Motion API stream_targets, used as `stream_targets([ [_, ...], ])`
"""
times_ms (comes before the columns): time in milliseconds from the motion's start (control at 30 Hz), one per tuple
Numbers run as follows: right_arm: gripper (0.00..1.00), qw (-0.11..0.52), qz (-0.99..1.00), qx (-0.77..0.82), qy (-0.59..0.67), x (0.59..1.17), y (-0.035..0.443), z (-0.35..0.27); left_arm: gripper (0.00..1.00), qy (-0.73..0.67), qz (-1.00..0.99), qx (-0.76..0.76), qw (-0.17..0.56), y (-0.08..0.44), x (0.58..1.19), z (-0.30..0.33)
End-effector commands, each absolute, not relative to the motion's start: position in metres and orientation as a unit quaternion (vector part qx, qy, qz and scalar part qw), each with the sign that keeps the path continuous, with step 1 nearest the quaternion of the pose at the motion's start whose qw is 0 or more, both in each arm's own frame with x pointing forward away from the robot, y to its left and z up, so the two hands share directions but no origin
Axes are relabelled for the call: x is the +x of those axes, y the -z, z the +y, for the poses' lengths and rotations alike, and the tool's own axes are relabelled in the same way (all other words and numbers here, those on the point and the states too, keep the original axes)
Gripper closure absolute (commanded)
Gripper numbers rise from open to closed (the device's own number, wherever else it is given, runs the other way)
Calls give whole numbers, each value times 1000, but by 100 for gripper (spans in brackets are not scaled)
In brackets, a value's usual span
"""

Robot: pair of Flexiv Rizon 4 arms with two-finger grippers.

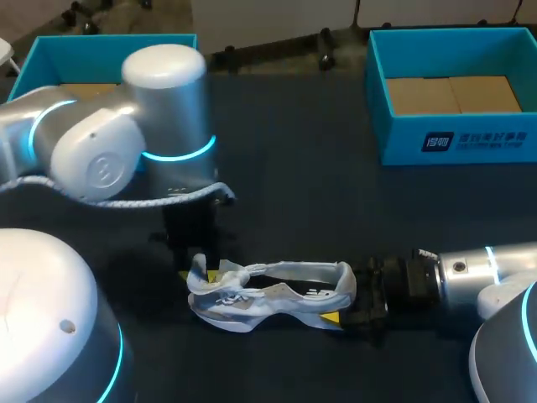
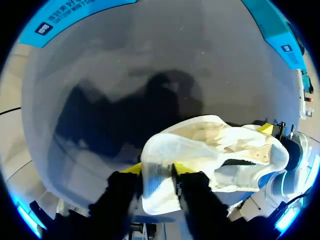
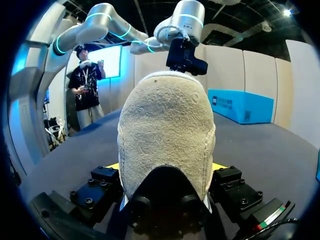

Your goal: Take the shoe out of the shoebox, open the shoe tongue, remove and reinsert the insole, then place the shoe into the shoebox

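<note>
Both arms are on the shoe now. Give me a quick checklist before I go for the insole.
1. Shoe out of the box, held between the two grippers: ok.
2. Left gripper shut on the tongue: ok.
3. Right gripper shut on the heel, a yellow tip on each side: ok.
4. Tongue pulled clear of the opening: cannot tell.
5. Insole seated inside: cannot tell, it is not visible.
6. Right-hand shoebox open for the return: ok.

Silver arms with glowing cyan joint rings and black pincers tipped yellow
</note>
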State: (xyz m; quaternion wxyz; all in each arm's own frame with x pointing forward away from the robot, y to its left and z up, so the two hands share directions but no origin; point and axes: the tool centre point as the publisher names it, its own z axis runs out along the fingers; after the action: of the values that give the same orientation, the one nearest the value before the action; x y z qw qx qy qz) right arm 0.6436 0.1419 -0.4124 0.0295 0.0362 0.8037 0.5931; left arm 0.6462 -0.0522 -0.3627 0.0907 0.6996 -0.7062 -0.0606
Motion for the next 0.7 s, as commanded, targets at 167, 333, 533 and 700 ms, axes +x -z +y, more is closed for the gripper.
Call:
stream_targets([
  [167,100,28,806,36,-591,644,411,143,35,-40,-695,701,156,351,640,-27],
  [333,100,28,806,36,-591,644,411,143,42,-66,-708,687,150,324,639,-24],
  [533,100,28,806,36,-591,644,411,143,40,-102,-729,661,145,281,641,-34],
  [700,100,28,806,36,-591,644,411,143,42,-113,-755,631,137,247,643,-45],
])
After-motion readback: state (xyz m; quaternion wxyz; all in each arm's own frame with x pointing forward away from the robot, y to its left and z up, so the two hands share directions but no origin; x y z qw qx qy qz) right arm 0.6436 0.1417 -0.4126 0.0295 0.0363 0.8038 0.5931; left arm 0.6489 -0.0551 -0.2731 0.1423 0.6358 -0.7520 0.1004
